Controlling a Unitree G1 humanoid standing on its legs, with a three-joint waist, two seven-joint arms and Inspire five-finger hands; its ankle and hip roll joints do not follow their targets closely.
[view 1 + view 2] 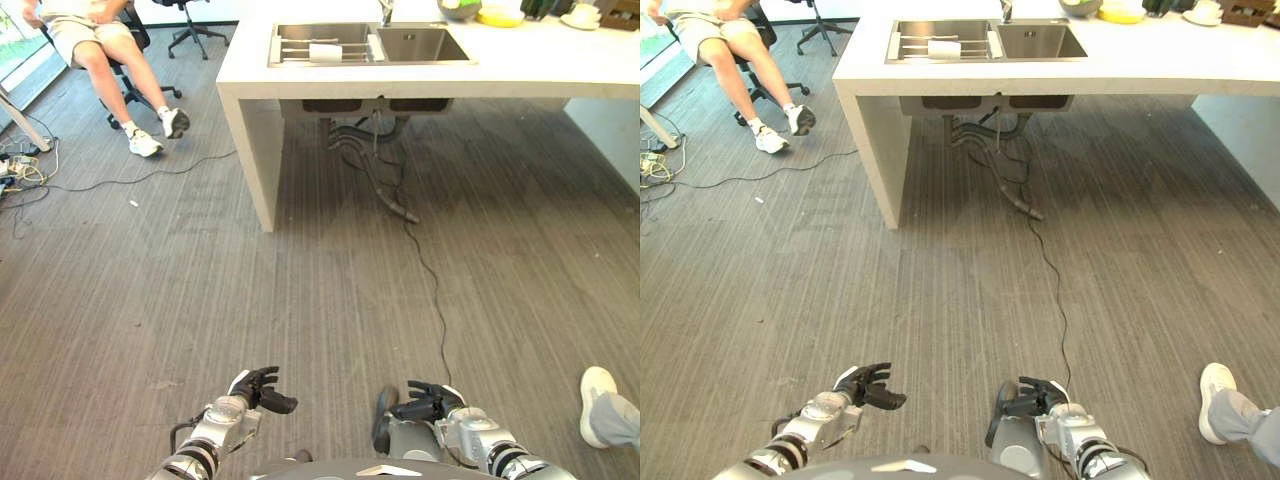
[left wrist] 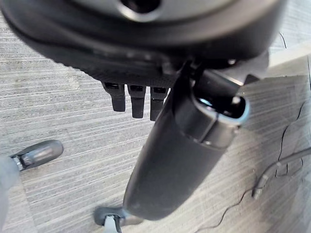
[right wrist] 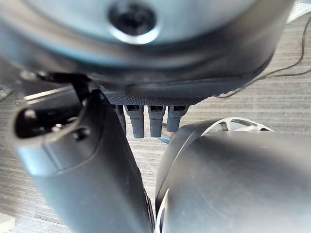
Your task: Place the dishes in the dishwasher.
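Well, I see my left robot hand (image 1: 255, 387) and right robot hand (image 1: 428, 401) both empty, fingers loosely relaxed; sink (image 1: 370, 45) in the bench (image 1: 560, 70) at 12 o'clock.

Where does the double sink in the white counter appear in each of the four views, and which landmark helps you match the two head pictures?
Left eye view: the sink sits at the top, just right of centre.
Right eye view: the sink sits at the top, near centre.
Left wrist view: not in it.
Right wrist view: not in it.
Shared landmark: the white counter corner beside the sink.
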